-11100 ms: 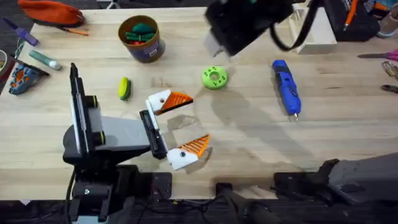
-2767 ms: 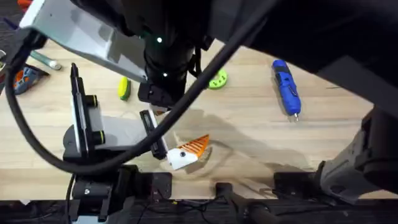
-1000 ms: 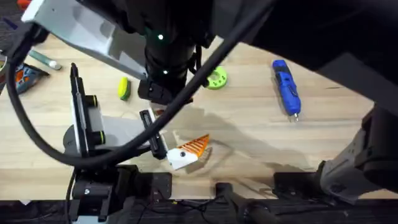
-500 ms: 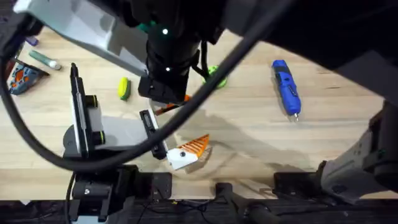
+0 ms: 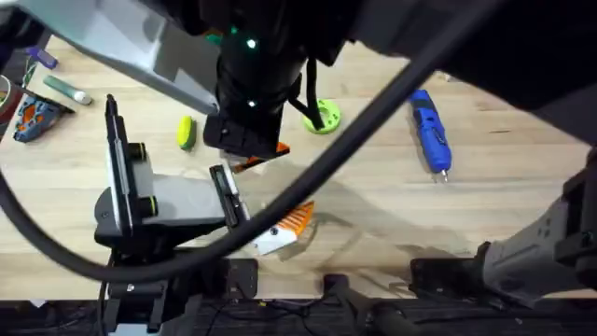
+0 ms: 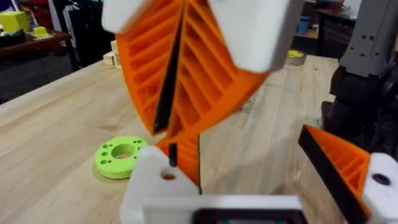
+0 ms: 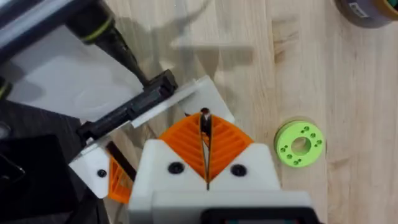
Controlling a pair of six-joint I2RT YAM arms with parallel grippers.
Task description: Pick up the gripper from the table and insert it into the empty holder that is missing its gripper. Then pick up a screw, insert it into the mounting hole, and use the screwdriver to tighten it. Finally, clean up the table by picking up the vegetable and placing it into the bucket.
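Observation:
My right gripper [image 7: 204, 122] is shut on a small dark screw [image 6: 172, 153], held just above the mounting hole [image 6: 168, 176] in the white holder [image 6: 155, 194]. That holder is one jaw of my left gripper [image 6: 249, 162], which lies open on the table. The orange gripper [image 6: 187, 155] sits in it. The right arm [image 5: 252, 93] covers most of that jaw from overhead. The blue screwdriver [image 5: 428, 131] lies at the right, and the yellow-green vegetable [image 5: 186, 132] at the left. A rim of the bucket [image 7: 368, 12] shows in the right wrist view.
A green round disc with holes [image 5: 322, 117] lies just behind the left gripper. The left arm's body [image 5: 149, 201] lies flat at the lower left. Small tools and a pouch [image 5: 33, 112] sit along the far left edge of the table [image 5: 373, 196].
Since 11 s ago the right arm has come across over the left gripper's far jaw. In the last second it shifted slightly, uncovering more of the green disc. The left arm stayed put.

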